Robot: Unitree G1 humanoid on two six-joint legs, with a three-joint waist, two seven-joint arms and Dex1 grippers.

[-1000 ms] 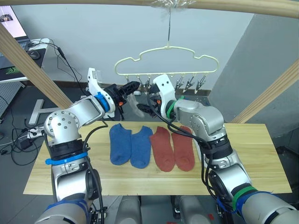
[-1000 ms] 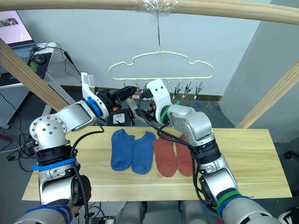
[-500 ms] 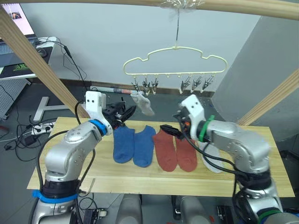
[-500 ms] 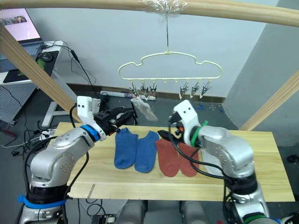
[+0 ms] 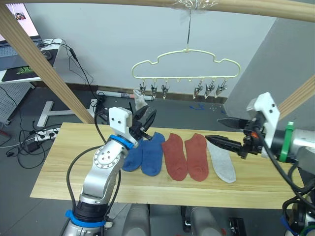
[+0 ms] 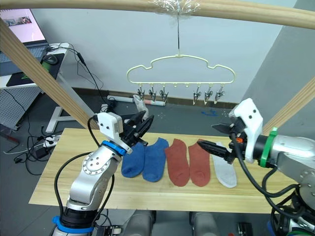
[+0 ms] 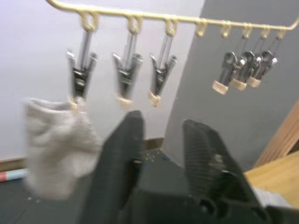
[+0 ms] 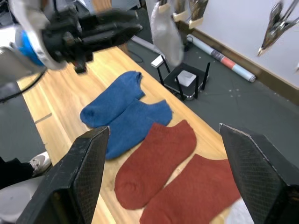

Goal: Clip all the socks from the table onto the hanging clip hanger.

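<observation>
The pale-yellow clip hanger hangs from the top pole by its hook, with a row of metal clips beneath. One light grey sock dangles from the leftmost clip. On the table lie two blue socks, two rust-red socks and a grey sock side by side. My left gripper is open and empty, just below and in front of the hung sock. My right gripper is open wide and empty, above the grey sock on the table.
Thick wooden poles frame the scene: a slanted one on the left, the top beam and a slanted one on the right. A desk with a laptop stands far left. Cables and a small black box lie on the floor behind the table.
Both grippers were up at the hanger's left clips with the grey sock. Now that sock hangs on the clip alone, and both arms have drawn back down and apart. The camera has shifted too.
</observation>
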